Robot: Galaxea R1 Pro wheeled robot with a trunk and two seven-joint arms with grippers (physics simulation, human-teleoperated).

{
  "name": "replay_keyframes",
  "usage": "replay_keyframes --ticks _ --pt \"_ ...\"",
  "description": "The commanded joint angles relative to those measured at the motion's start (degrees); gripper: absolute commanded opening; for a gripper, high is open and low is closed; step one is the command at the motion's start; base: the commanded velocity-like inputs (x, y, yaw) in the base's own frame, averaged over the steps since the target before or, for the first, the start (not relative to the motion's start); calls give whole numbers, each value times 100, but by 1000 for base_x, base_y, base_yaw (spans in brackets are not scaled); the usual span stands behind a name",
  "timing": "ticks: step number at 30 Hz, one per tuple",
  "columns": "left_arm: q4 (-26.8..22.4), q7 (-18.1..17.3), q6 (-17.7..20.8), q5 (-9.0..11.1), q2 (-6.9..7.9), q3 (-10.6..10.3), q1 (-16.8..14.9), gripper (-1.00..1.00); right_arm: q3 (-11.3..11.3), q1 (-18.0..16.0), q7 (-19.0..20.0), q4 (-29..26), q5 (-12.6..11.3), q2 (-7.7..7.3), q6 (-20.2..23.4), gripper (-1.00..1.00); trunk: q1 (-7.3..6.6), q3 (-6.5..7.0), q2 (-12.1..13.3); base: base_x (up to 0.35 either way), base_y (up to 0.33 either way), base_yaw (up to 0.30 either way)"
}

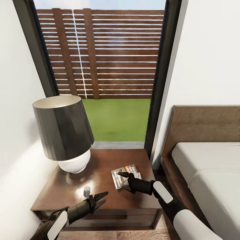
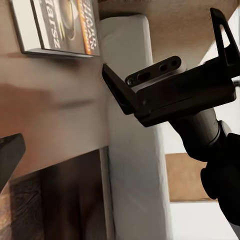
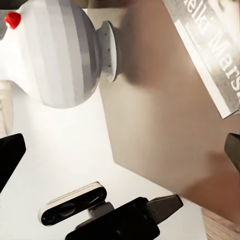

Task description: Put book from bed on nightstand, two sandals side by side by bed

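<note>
The book [image 1: 126,176] lies flat on top of the nightstand [image 1: 66,190], near its right edge and closer to the back than the front. The right gripper [image 1: 124,179] is right at the book, its jaws spread wide and not pinching it. The left gripper [image 1: 102,197] hangs over the front part of the nightstand top, jaws spread and holding nothing. A lamp [image 1: 65,133] with a dark shade and a round white base stands at the back left corner. The bed [image 1: 206,166] is just beside the nightstand, on the right.
</note>
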Motion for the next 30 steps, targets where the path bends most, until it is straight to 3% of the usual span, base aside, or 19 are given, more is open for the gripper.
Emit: replay_keyframes --ticks 1,18,30 --pt "2 4 40 51 6 -22 -3 100 3 -3 32 3 29 -1 8 100 -3 18 0 0 0 0" --pt "1 4 36 44 -32 -22 -3 100 3 1 36 -5 29 63 -1 100 -47 394 22 0 0 0" --pt "3 4 39 42 -31 -22 -3 100 3 5 36 -5 29 78 -16 100 -311 610 503 0 0 0"
